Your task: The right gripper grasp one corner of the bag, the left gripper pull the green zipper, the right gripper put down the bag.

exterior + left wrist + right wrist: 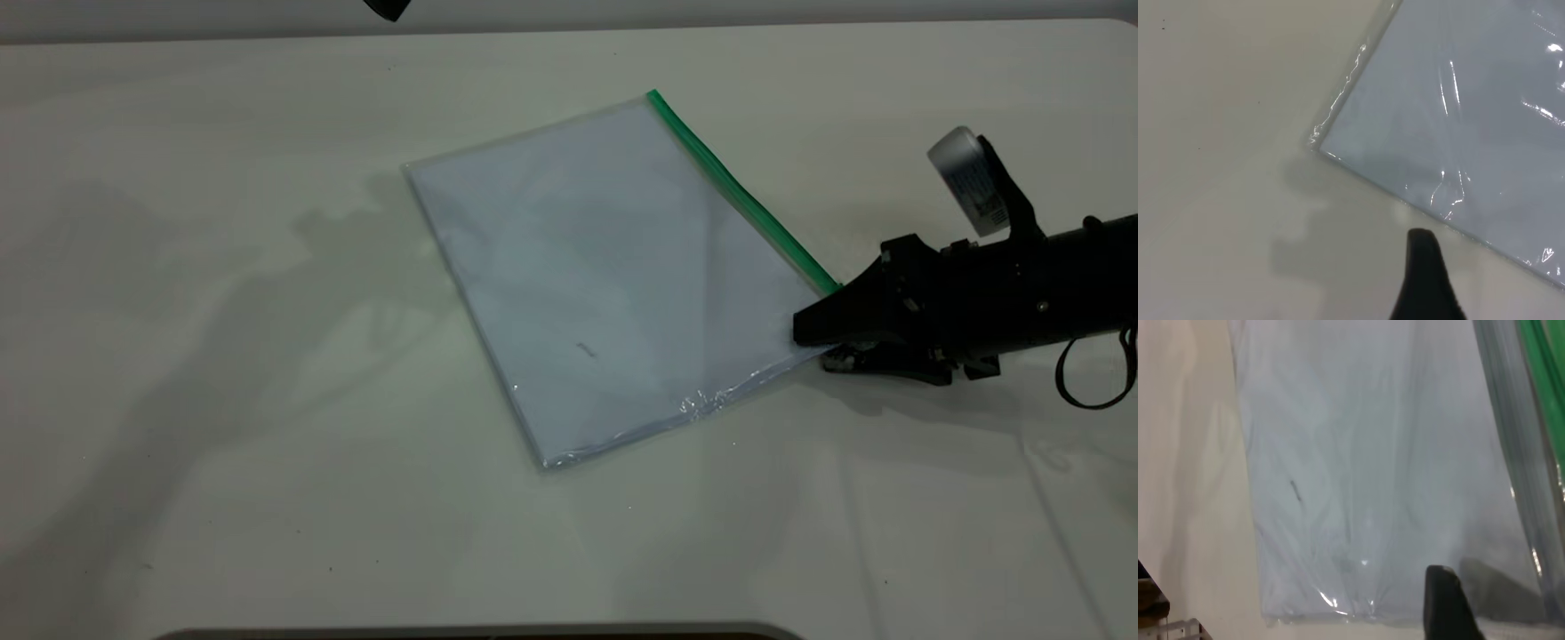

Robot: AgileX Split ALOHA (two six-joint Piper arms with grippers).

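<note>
The bag (613, 276), a clear crinkly pouch with pale sheets inside, lies flat on the white table (222, 356). The green zipper (738, 191) runs along its right long edge. My right gripper (811, 347) is at the bag's near right corner, by the zipper's end. It is open, with one jaw over the plastic and the other low at the bag's edge. In the right wrist view one finger (1441, 603) rests above the bag (1365, 453), with the green zipper (1545, 400) alongside. My left gripper (387, 7) is parked at the far edge, open, with one finger (1425, 273) over bare table near a bag corner (1319, 141).
The right arm's body and its looped black cable (1098, 373) stretch in from the right edge. A dark rim (480, 633) shows along the table's front edge. Bare table surrounds the bag on the left and at the front.
</note>
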